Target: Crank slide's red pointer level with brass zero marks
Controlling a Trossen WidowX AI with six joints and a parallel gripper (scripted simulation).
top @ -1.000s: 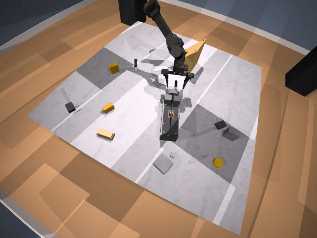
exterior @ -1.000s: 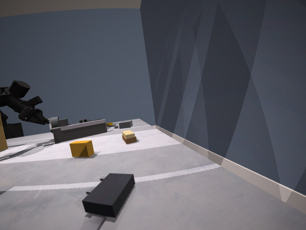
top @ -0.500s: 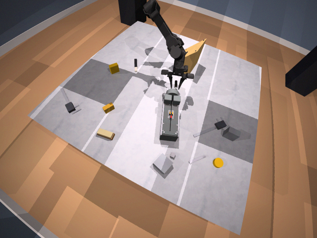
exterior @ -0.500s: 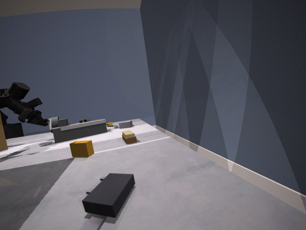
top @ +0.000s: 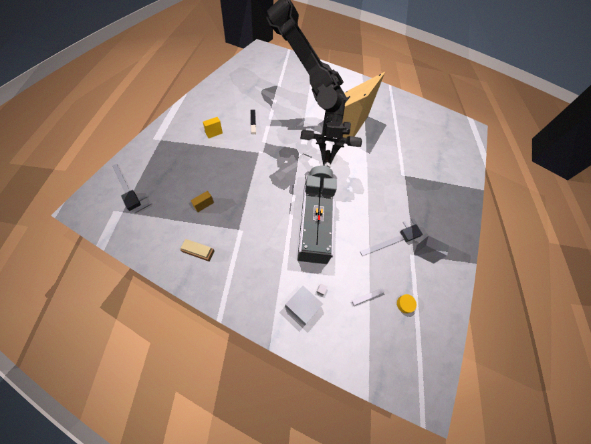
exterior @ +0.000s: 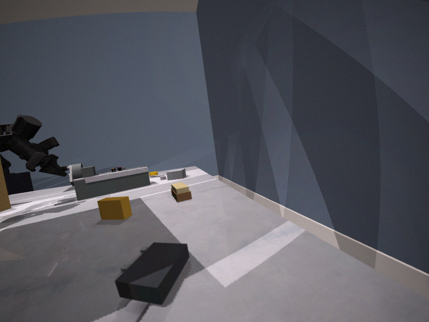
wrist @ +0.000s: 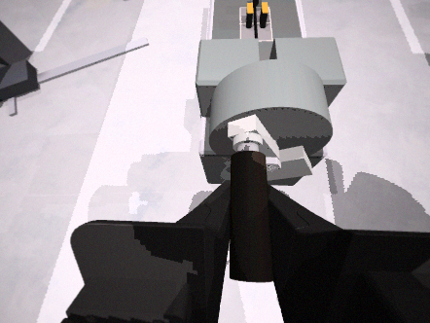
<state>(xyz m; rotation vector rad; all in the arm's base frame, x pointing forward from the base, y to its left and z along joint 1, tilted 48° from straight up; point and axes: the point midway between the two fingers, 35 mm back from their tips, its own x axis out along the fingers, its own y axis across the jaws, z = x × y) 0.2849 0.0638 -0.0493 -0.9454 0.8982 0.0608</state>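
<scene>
The machine [top: 315,241] [exterior: 114,185] [wrist: 272,89] is a long dark grey box with a round grey drum [top: 321,170] at its arm end. Its red pointer [top: 318,217] sits on the slot, a little beyond the brass marks [top: 319,210] on the side away from the crank. The marks also show at the wrist view's top edge; the pointer is out of that frame. A pale crank arm [wrist: 267,136] carries the dark brown handle [wrist: 249,219]. My gripper [top: 327,161] [exterior: 65,170] [wrist: 243,188] is shut on the handle, one finger on each side.
A tan board [top: 366,97] stands beside the arm. Yellow blocks [top: 212,127] [top: 202,200], a wooden block [top: 196,249] and a dark block [top: 130,199] lie left of the machine. A grey slab [top: 303,303], yellow disc [top: 406,303] and another dark block [top: 410,233] lie in front and right.
</scene>
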